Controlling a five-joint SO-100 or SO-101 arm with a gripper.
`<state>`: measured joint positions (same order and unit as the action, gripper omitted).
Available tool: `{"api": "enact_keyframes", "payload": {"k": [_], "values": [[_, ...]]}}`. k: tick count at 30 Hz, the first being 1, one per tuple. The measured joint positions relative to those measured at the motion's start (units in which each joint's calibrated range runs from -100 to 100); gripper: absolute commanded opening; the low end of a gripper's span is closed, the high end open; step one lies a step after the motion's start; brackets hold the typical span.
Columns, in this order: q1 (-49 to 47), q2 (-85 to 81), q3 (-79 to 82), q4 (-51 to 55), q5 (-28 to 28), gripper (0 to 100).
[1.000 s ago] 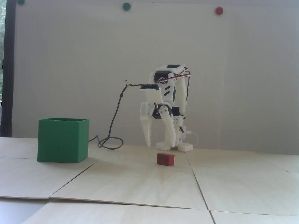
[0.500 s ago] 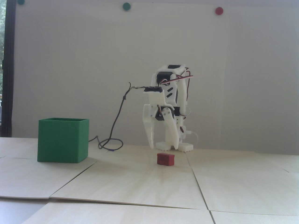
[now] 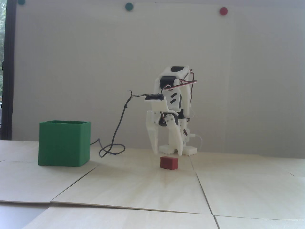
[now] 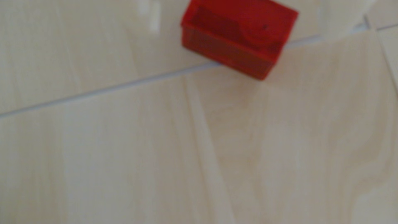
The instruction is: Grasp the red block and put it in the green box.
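The red block (image 3: 169, 163) lies on the pale wooden table (image 3: 143, 186), just in front of the arm. My white gripper (image 3: 168, 153) points down right behind and above it, open, with nothing between its fingers. In the fixed view the two tips hang a little above the block's top, one to each side. The blurred wrist view has the red block (image 4: 237, 36) at the top edge, between two faint white fingers (image 4: 154, 17). The green box (image 3: 64, 143) stands well to the left in the fixed view, with its top open.
A black cable (image 3: 112, 149) loops on the table between the box and the arm's base (image 3: 189, 150). Seams (image 3: 202, 188) run between the table's boards. Round magnets, green (image 3: 129, 6) and red (image 3: 223, 11), stick to the white wall behind.
The gripper has swung slightly right and come down, so its tips now hang just above the red block. The cable loop shifted with it. Block and box have not moved.
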<state>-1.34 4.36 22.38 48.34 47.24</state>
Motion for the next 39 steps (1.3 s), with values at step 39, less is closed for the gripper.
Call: {"api": "enact_keyframes", "payload": {"k": [39], "values": [[3.8,-0.2,2.1,0.0,-0.1,27]]}}
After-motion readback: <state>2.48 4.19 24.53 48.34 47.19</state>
